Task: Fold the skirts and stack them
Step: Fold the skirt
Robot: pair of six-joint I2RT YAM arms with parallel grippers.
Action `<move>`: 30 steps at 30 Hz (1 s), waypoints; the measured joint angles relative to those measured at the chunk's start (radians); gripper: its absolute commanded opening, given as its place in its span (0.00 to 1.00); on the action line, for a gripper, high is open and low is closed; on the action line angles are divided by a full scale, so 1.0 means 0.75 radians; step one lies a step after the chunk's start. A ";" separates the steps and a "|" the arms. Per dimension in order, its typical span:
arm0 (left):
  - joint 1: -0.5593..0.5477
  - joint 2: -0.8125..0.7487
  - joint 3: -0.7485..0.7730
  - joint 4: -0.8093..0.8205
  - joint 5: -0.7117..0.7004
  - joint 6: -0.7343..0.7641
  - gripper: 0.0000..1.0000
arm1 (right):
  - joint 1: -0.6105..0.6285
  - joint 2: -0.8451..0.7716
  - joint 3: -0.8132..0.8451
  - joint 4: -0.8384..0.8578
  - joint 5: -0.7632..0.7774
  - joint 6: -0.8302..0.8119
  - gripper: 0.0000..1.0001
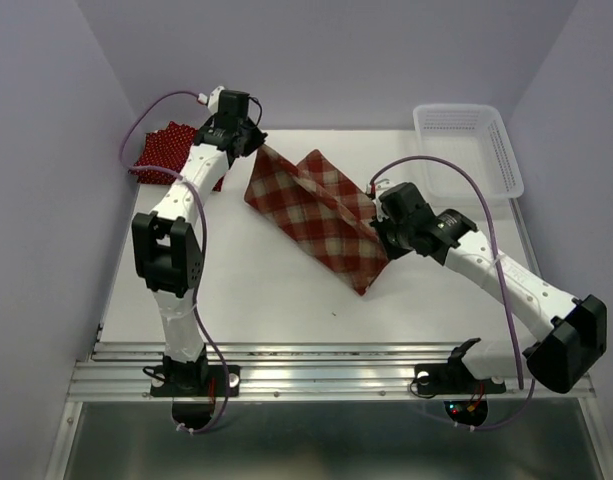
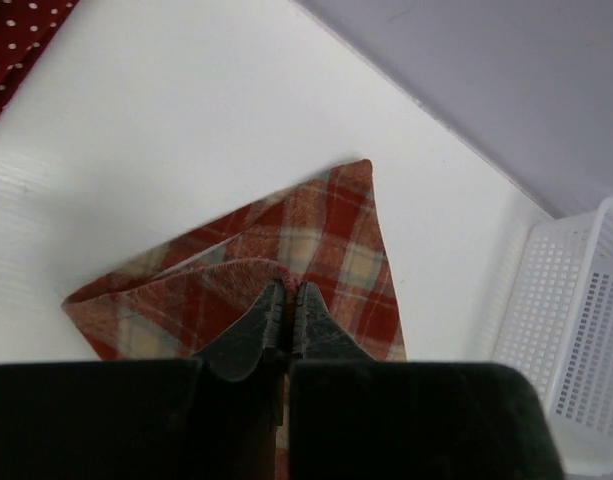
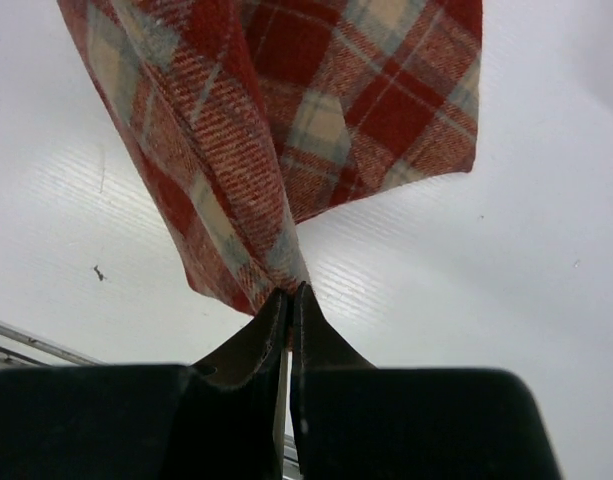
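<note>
Fingers (image 2: 251, 340) of the left gripper (image 2: 284, 295) are pressed together on a raised fold of the plaid skirt (image 2: 326, 235). No gap shows between them. Fingers (image 3: 248, 345) of the right gripper (image 3: 289, 298) are likewise pinched tight on an edge of the same cloth, which hangs away from that wrist camera above the table (image 3: 506, 260).

Position of the work, top view:
- The plaid skirt (image 1: 321, 215) sits mid-table, partly doubled over.
- Its long axis runs on a diagonal from far left to near right.
- The left gripper (image 1: 254, 143) holds the far-left end.
- The right gripper (image 1: 378, 232) holds the right-hand edge, short of the near-right corner, which points down at the table (image 1: 266, 300).

Governing relation: both grips lie on one garment, at opposite ends of its long axis, with the cloth spanning between them. The skirt extends right and nearward from the left fingers, and left and farther from the right fingers. Only the left arm has to reach. The next fold probably depends on both ends travelling together, so that the span neither sags nor twists.

Count:
- Plaid skirt: one.
- Dotted skirt (image 1: 168, 150): one patch of red dotted cloth at the far-left edge, well apart from the plaid. Whether it is one piece or several cannot be told.
- Basket (image 1: 466, 150): one, far right — nothing visible in it.
- Grippers: two.
</note>
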 measured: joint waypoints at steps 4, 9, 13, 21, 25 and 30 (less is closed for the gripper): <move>-0.019 0.136 0.142 -0.009 0.018 0.010 0.00 | -0.056 0.036 0.017 0.006 -0.004 -0.018 0.01; -0.029 0.262 0.237 0.013 0.062 0.014 0.00 | -0.141 0.100 0.017 0.039 -0.022 -0.040 0.00; -0.039 0.373 0.322 0.069 0.087 0.013 0.00 | -0.220 0.137 0.017 0.095 -0.040 -0.054 0.01; -0.053 0.528 0.398 0.226 0.157 0.003 0.00 | -0.312 0.240 0.017 0.201 -0.054 -0.096 0.01; -0.054 0.643 0.492 0.297 0.204 0.005 0.00 | -0.326 0.302 0.017 0.239 -0.062 -0.114 0.01; -0.056 0.732 0.498 0.390 0.244 0.007 0.02 | -0.363 0.355 0.017 0.309 -0.055 -0.121 0.01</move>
